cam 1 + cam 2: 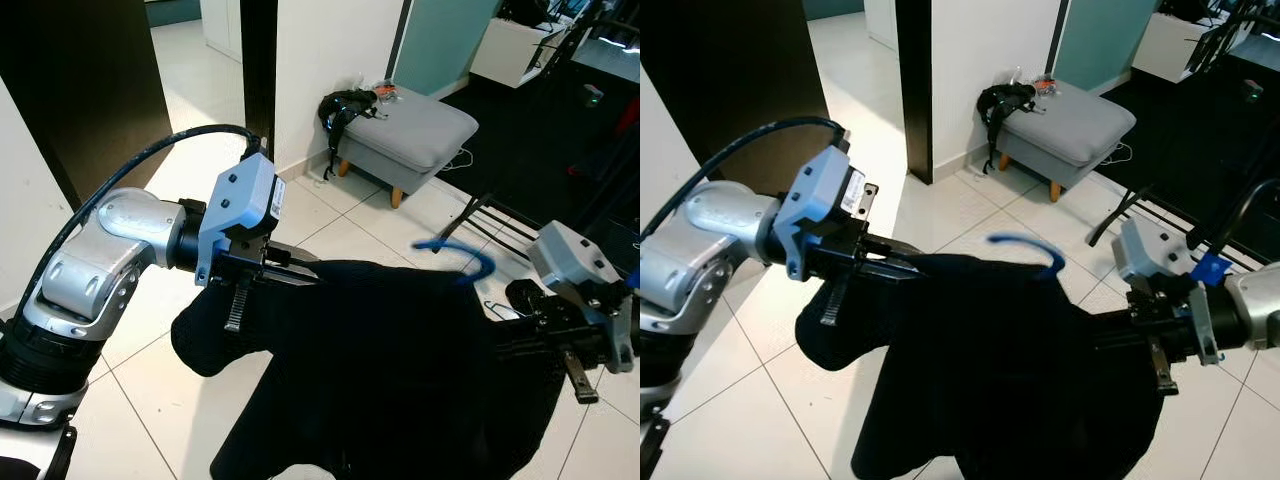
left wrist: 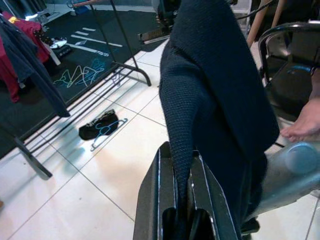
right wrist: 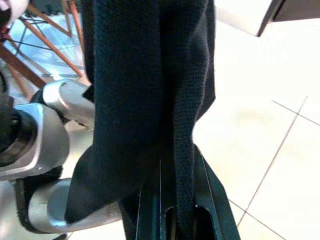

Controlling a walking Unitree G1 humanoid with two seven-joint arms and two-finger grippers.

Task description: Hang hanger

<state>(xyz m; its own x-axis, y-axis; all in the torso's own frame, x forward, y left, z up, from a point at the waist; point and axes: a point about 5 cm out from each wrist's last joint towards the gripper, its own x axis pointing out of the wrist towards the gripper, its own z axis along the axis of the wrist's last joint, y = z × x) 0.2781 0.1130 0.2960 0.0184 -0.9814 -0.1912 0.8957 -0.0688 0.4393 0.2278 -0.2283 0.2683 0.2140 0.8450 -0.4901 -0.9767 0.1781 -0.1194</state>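
A dark knitted sweater [image 1: 390,370] hangs on a blue hanger, stretched between my two grippers above the tiled floor. The hanger's blue hook [image 1: 458,250] sticks up from the collar, and the rest of the hanger is hidden inside the cloth. My left gripper [image 1: 298,268] is shut on the sweater's left shoulder; in the left wrist view its fingers [image 2: 160,185] pinch a fold of knit. My right gripper [image 3: 176,161] is shut on the other shoulder, with cloth draped over its fingers. The clothes rack [image 2: 117,47] stands in the background of the left wrist view.
A grey ottoman [image 1: 412,135] with a black item [image 1: 345,105] on it stands by the white wall ahead. Black rack bars [image 1: 495,215] run along the floor to the right. Spare hangers [image 2: 102,129] lie under the rack. A person's foot [image 2: 303,125] and a black chair [image 2: 292,55] are nearby.
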